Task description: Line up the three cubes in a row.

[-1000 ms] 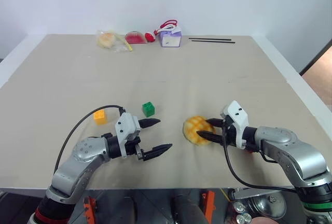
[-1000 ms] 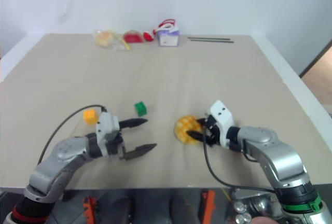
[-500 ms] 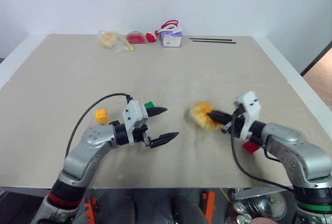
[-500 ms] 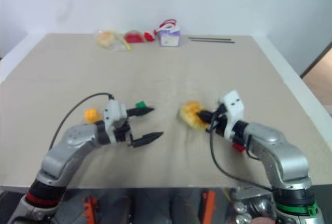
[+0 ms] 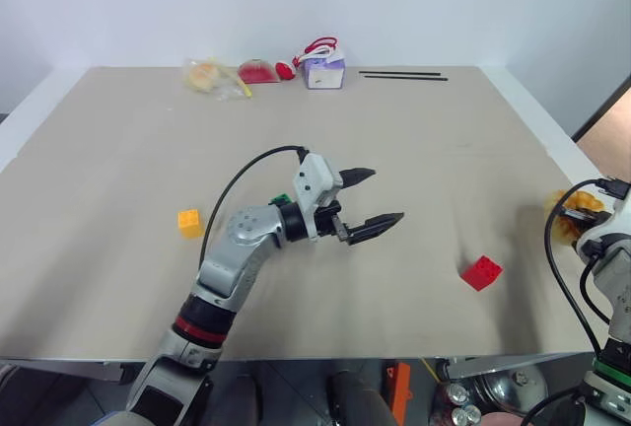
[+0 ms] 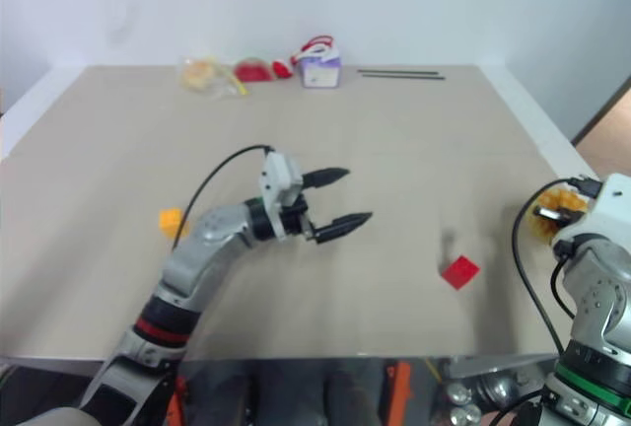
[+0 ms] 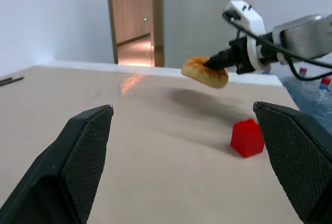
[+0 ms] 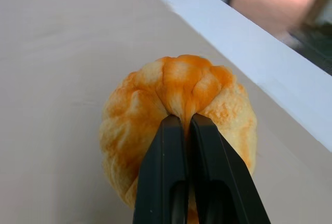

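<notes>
The red cube (image 5: 482, 272) lies alone on the table's right part. Far left sits the yellow-orange cube (image 5: 189, 221). Only a sliver of the green cube (image 5: 280, 198) shows behind my left forearm. My left gripper (image 5: 386, 195) hovers open over the table's middle, empty, pointing toward the red cube (image 7: 248, 137). At the right table edge my right gripper (image 8: 183, 123) is shut on the round yellow crosshatched bun (image 8: 176, 99), pinching its top and holding it above the surface. That bun (image 7: 206, 72) hangs clear of the table, beyond the red cube.
Along the back edge lie a clear bag with food (image 5: 205, 76), a red item (image 5: 258, 72), a purple-and-white box (image 5: 324, 71) and two black sticks (image 5: 402, 76). The white table rim (image 8: 249, 42) runs close beside the bun.
My right gripper closed on the bun and carried it from the table's middle to the right edge, uncovering the red cube. My left arm swung right and forward, still open, and now hides most of the green cube.
</notes>
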Controlling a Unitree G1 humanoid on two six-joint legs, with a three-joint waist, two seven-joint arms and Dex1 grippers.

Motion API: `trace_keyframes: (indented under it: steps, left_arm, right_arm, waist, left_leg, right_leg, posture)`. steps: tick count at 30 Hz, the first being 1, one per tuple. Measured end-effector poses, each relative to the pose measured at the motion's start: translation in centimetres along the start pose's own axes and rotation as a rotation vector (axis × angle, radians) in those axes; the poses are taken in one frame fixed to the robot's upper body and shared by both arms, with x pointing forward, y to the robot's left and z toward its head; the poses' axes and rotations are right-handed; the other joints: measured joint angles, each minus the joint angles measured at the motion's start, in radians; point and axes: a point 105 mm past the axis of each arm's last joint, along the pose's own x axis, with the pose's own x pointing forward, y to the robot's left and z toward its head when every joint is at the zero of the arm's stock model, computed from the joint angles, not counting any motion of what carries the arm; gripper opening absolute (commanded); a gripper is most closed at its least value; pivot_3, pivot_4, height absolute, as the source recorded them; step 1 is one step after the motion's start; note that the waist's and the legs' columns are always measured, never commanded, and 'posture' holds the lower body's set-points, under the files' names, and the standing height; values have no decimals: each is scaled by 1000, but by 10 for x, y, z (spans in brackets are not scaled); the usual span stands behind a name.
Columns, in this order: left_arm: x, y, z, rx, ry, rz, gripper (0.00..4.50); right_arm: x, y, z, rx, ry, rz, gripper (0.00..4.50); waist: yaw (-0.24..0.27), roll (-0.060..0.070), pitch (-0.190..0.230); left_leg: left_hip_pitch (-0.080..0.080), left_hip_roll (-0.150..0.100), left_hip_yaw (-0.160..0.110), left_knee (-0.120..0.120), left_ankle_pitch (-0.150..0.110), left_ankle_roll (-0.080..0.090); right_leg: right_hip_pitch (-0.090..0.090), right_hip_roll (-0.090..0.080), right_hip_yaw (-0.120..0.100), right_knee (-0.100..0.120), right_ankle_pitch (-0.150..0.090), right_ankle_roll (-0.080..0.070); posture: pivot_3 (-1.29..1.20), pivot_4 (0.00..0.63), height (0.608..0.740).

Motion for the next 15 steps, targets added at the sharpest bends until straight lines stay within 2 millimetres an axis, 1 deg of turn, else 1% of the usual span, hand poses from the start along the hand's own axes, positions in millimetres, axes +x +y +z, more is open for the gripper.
trace_keyframes:
  steps: [1,2,3,4,7,11,13,15]
  left_arm:
    - [2,-1,1,0,-4,-3,4500]
    - [2,-1,1,-1,-6,-5,4500]
    - [3,-1,1,-1,-6,-7,4500]
    - [3,-2,1,-1,-6,-9,4500]
    - [2,-2,0,-1,-4,-14,4500]
    - [1,-2,-1,-4,-1,-13,4500]
    - [0,-2,-2,-6,3,-15,4500]
    - [-2,-3,-5,-9,11,-21,4500]
  right_arm:
    - [1,-1,-2,2,13,-6,976]
    - [1,-1,-4,4,18,-7,1400]
    - [1,-1,-4,4,19,-6,1658]
    - [1,-1,-4,4,17,-4,2053]
    - [1,0,-3,5,8,-1,3185]
    - [-3,4,3,14,-37,15,4473]
    - [-9,9,10,14,-89,51,4473]
    - [-18,16,18,8,-147,125,4473]
  waist:
    - [-1,0,0]
    - [-1,1,0]
    - [-1,1,0]
    - [-1,2,-1]
    - [-1,2,-1]
    - [-1,2,-1]
    - [-1,2,-1]
    - [-1,2,-1]
  left_leg:
    - [1,0,0,0,0,0]
    - [1,0,0,0,0,1]
    - [1,0,0,0,1,1]
    - [1,0,0,0,1,1]
    - [1,-1,1,0,1,1]
    - [1,-1,2,0,1,1]
    - [1,-1,1,0,1,1]
    - [1,-1,2,-1,1,1]
  right_leg:
    - [0,0,0,0,0,0]
    - [0,0,1,0,0,-1]
    - [0,0,1,0,0,-1]
    - [0,0,1,0,0,-1]
    - [1,0,2,0,-1,-3]
    - [0,0,4,0,-1,-2]
    - [0,0,4,0,-1,-2]
    - [0,0,4,0,-1,-1]
  posture:
    - [0,150,740]
    - [0,150,740]
    - [0,150,740]
    - [0,150,740]
    - [0,150,740]
    - [0,150,740]
    - [0,150,740]
    - [0,150,740]
